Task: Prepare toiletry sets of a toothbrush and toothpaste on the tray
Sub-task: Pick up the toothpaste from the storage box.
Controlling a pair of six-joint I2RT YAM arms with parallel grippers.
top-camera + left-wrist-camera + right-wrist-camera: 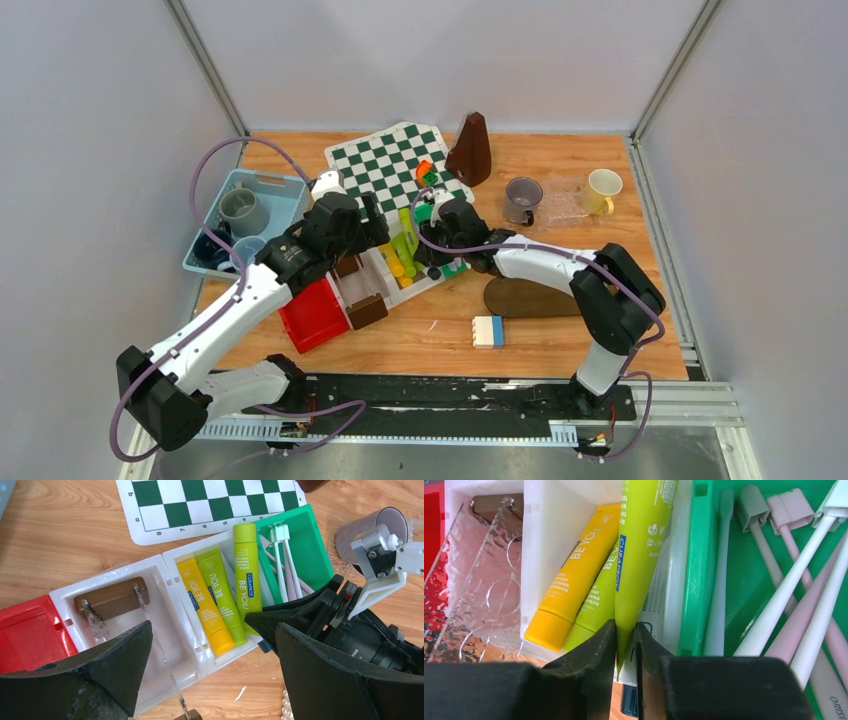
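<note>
Your right pincer nips the flat tail of the lime-green tube, lying at the white bin's edge beside the toothbrushes, seemingly to lift it out, while your left pincer hangs spread wide.

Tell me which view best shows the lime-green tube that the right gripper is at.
The right wrist view: the lime-green tube is seen close up, its flat end pinched by the right gripper. The left wrist view shows most of its length but hides the pinch. The top view gives only a small green strip.
</note>
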